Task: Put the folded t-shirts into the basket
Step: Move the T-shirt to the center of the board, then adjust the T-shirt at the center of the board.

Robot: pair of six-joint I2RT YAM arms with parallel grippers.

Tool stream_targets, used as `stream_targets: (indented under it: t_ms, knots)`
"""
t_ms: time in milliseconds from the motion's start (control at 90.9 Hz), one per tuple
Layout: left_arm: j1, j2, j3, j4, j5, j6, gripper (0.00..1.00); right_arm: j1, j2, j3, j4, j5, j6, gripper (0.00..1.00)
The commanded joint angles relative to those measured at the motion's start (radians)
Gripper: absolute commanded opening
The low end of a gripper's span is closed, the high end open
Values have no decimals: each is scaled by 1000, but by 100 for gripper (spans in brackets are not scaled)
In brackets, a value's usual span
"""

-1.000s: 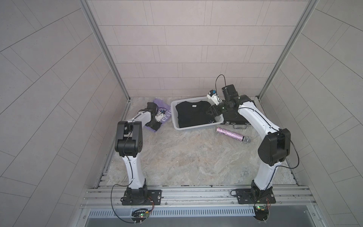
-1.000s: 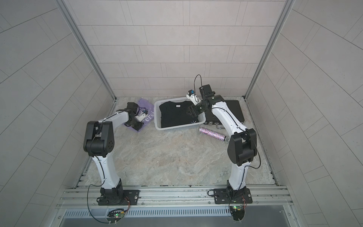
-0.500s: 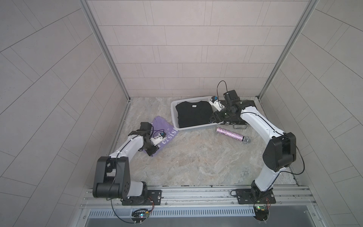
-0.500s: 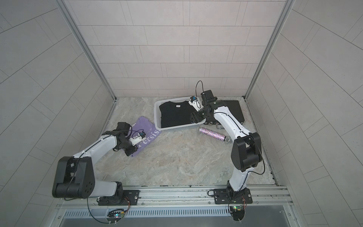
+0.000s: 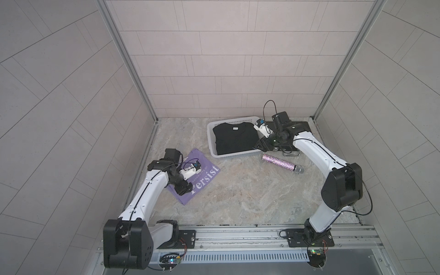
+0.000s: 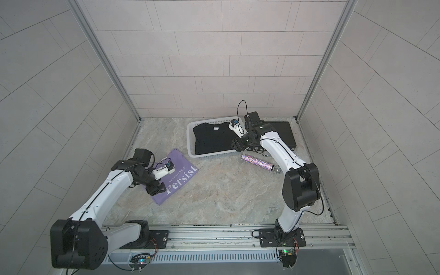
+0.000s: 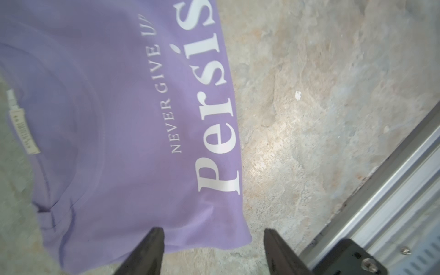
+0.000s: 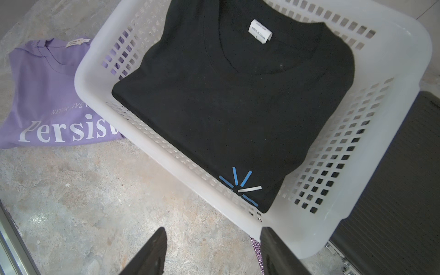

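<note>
The lilac shirt (image 5: pixel 204 176) lies flat on the desk, close beside the basket (image 5: pixel 210 135), where the black shirt (image 5: pixel 235 140) already sits. A pinch at one edge would likely lift only the top layer, so the fold could fall open on the way. A skewed drop could also leave cloth draped over the rim, since the basket looks barely wider than a shirt. The right arm over the basket's near corner may block that path.

The left end effector (image 7: pixel 212 234) is released, its fingers spread over the lilac shirt's corner, grasping nothing. The right end effector (image 8: pixel 212 232) is also released and empty, hovering at the basket's corner, one finger above the rim.
</note>
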Motion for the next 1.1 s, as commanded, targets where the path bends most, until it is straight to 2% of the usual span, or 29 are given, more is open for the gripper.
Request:
stream_targets:
  t_ms: [0, 187, 396, 605, 726, 858, 1089]
  knots:
    - [16, 94, 71, 21, 68, -163, 70, 2, -51, -43, 48, -23, -17, 65]
    - [60, 403, 268, 159, 37, -350, 69, 3, -86, -88, 75, -44, -14, 65]
    - [59, 728, 540, 141, 81, -423, 68, 2, -119, -113, 89, -64, -9, 65]
    - [55, 925, 715, 105, 46, -441, 68, 3, -142, -131, 97, -64, -13, 65]
    - [53, 984, 758, 89, 43, -435, 66, 3, -152, -135, 99, -56, -21, 65]
    - [31, 1004, 757, 46, 80, -412, 48, 1, -167, -141, 103, -42, -25, 65]
    - [-8, 811, 506, 132, 169, -360, 26, -6, -177, -144, 105, -34, -29, 65]
